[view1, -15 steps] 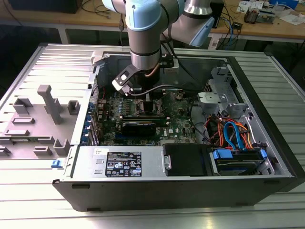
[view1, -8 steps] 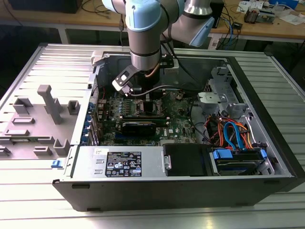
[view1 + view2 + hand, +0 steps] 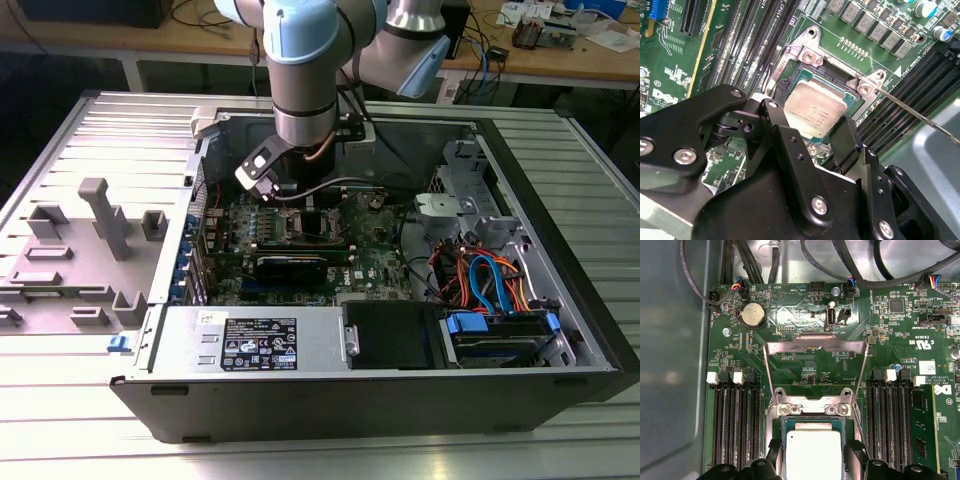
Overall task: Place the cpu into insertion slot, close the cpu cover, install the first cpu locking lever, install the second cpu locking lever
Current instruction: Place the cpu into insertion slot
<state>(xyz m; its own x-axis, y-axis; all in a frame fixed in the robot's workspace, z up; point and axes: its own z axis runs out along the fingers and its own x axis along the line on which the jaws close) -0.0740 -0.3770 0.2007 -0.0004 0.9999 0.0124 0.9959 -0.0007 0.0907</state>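
1. The cpu (image 3: pixel 814 455) is showing as a flat square chip with a dull silver-grey top and a thin green edge. It is sitting in the insertion slot (image 3: pixel 835 75), lower centre of the first wrist view and centre of the second wrist view.
2. The gripper (image 3: pixel 814 456) is straddling it. The black fingers (image 3: pixel 774 452) are open around the cpu at two opposite edges.
3. The cpu cover (image 3: pixel 815 344) is standing flipped open above the slot in the first wrist view, with board showing through its window.
4. A thin locking lever (image 3: pixel 910 107) is sticking out loose toward the right of the second wrist view.
5. Long black memory slots (image 3: pixel 735 425) are flanking the slot on both sides.
6. The frame bottom is cutting off the cpu's lower part in the first wrist view, and the gripper body is covering its near corner in the second.
7. In the exterior view, the arm (image 3: pixel 305 70) is blocking the slot at upper centre of the open computer case (image 3: pixel 560 300).
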